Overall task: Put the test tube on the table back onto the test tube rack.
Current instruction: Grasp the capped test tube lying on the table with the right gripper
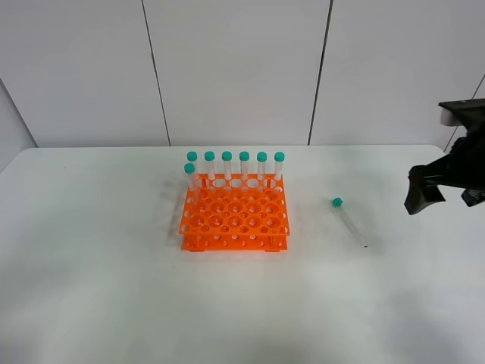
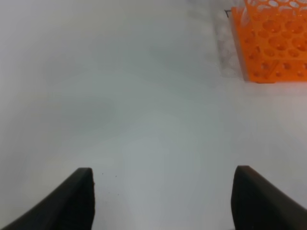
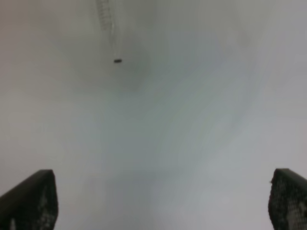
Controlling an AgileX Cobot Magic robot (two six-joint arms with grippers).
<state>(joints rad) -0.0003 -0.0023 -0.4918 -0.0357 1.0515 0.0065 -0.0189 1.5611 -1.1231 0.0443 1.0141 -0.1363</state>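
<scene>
Progress: none that shows. Reach, grasp, lift, upending and insertion are all left, by my read.

Right gripper [image 3: 158, 206]: jaws spread wide, nothing between them, hanging over bare table [image 3: 192, 143]. No contact with anything.

Tube [image 3: 106, 17] lies ahead of those jaws, offset toward one finger's side and well apart from both fingers. Only its tip end is in the right wrist view, and it's blurred.

Left gripper [image 2: 163, 201]: jaws just as wide, empty, over bare table. A corner of the rack [image 2: 273, 43] sits ahead of them and out past one finger. This gripper doesn't show in the high view.

High view: the tube lies flat on the table, between the right jaws and the rack, touching neither. Tip end is nearer the right jaws; cap end points away from them, toward the rack side.

Look of it:
- slim, clear, nearly lost against the white top
- teal cap is the only strong cue
- conical tip ends in a dark speck
- faint marks on the wall in the right wrist view

Expect it to roll if nudged.

Farthest from the right jaws is the rack: orange, two tiers, gridded holes. Racked tubes [image 1: 244, 165] number seven, upright, caps up. Six stand in the back row and one in the next row, at the end farthest from the right jaws. Most holes look free.
</scene>
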